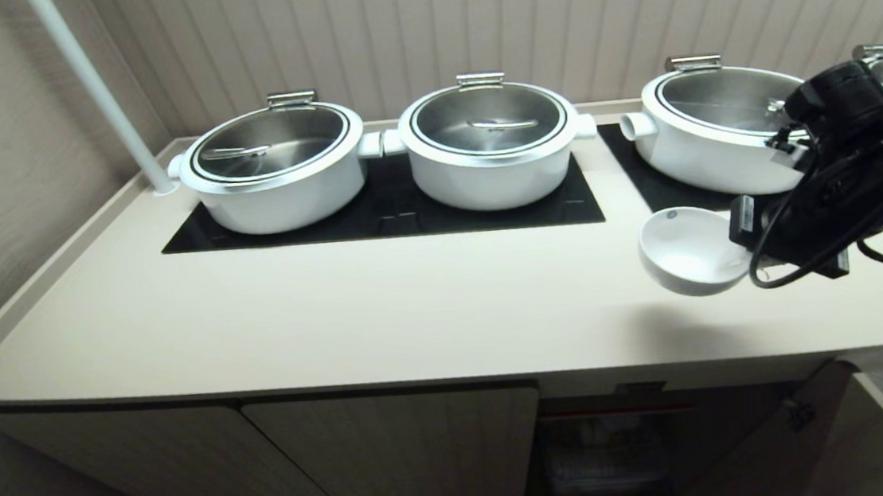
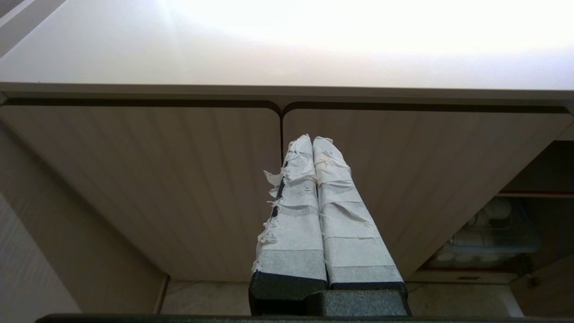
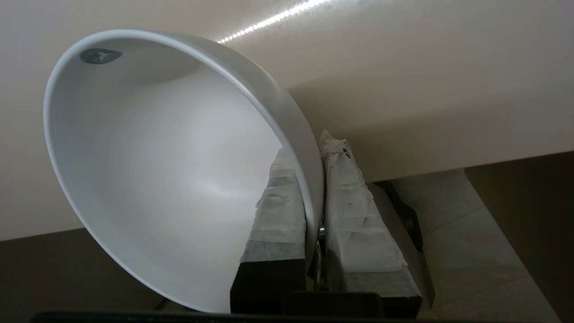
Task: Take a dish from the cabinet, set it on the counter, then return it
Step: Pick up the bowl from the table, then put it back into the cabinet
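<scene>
The right gripper (image 3: 314, 179) pinches only the tilted dish's (image 1: 690, 252) rim above the worktop (image 1: 382, 301), so the dish may slip; the left gripper (image 2: 312, 142) is clenched empty.

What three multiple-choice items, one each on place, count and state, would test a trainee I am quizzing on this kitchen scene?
1. Where is the small white round ceramic bowl?
A. Over the beige countertop, right side
B. On a cabinet shelf
C. Inside a pot

2. How many white lidded pots stand fully in the head view, neither cropped nor overlapped?
A. One
B. Two
C. Five

3. What is the right pincer doing?
A. Standing open and empty
B. Clamping the bowl's rim
C. Gripping a pot handle

Answers:
1 A, the head view shows it tilted above the counter's right part.
2 B, two pots sit whole on the left black cooktop panel.
3 B, its taped fingers lie one inside, one outside the bowl wall.
</scene>
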You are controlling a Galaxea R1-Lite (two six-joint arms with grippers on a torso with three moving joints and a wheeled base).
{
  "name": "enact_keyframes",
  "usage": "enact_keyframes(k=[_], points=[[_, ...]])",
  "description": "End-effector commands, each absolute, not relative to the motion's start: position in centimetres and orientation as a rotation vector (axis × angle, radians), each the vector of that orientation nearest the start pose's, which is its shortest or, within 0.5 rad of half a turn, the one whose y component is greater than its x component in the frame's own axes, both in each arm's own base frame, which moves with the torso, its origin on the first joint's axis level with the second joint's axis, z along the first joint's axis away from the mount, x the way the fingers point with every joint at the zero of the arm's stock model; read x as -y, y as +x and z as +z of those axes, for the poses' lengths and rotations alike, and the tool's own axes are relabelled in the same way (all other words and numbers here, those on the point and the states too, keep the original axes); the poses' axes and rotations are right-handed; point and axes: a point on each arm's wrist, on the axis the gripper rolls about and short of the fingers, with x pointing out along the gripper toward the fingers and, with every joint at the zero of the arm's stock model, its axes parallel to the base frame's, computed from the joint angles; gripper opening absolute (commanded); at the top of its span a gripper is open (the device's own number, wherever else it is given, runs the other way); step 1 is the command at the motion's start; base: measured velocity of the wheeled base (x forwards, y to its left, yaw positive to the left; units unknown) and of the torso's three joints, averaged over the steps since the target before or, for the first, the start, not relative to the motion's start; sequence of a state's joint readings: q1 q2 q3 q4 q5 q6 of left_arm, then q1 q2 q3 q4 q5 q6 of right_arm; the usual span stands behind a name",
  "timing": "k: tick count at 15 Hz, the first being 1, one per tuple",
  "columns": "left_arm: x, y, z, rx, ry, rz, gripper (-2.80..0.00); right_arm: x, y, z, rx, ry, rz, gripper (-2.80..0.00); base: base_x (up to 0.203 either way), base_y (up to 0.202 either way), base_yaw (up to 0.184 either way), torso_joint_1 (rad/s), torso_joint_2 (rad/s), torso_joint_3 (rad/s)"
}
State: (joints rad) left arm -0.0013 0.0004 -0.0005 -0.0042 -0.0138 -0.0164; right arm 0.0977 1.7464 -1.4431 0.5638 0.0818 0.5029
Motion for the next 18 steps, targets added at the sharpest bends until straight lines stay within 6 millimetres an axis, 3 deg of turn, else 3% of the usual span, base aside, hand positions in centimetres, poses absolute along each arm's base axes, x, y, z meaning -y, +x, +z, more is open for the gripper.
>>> enact_keyframes(k=[1, 12, 18], points=[[0.0, -2.3, 7.6, 0.006, -0.017, -0.015, -2.80, -3.0, 27.8, 24.9, -0.860, 0.472, -0.030, -2.80, 0.000, 0.000, 0.000, 0.000, 0.00, 0.000], [0.0, -2.3, 7.6, 0.005, -0.017, -0.015, -2.80, -2.0, 16.8, 22.6, -0.810, 0.349, 0.097, -2.80, 0.000, 0.000, 0.000, 0.000, 0.00, 0.000], [0.0, -2.3, 7.6, 0.006, -0.017, -0.015, -2.80, -1.9, 13.1, 21.2, -0.816, 0.331, 0.172, -2.80, 0.000, 0.000, 0.000, 0.000, 0.00, 0.000]])
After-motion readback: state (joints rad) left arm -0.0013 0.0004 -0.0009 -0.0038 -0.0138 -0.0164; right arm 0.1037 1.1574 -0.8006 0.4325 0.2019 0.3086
